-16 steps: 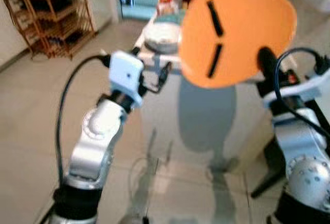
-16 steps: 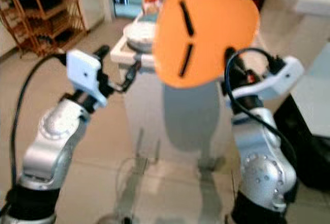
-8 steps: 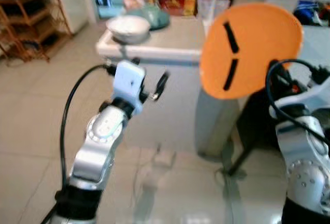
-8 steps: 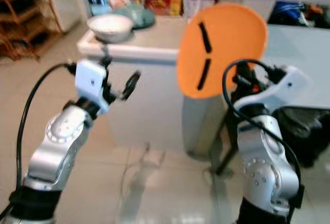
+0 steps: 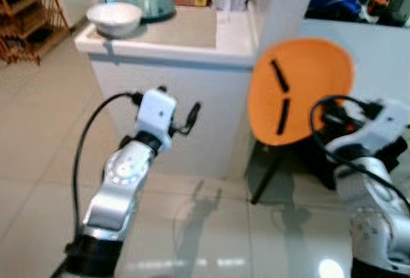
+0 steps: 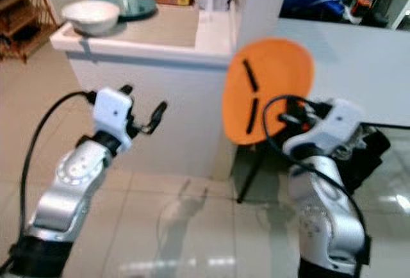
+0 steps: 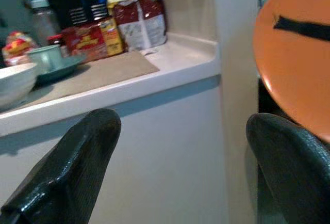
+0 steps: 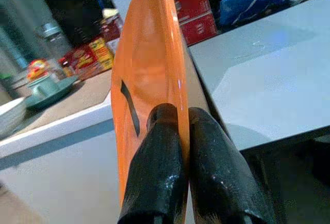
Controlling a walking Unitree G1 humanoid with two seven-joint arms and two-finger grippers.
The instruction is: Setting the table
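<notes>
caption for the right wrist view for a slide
Right gripper pinches the upright orange plate by its edge, beside the grey table.

The orange plate (image 8: 149, 74) looks smooth, glossy plastic; the floor tiles (image 5: 211, 239) below it shine; the shelf (image 5: 25, 15) looks wooden.

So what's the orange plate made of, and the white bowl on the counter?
The orange plate, pinched on edge in the right hand, looks like plastic: thin, evenly colored, with a soft sheen along its rim. The white bowl looks like glazed ceramic, thick-walled and smooth, though it is too blurred to rule out plastic.
</notes>
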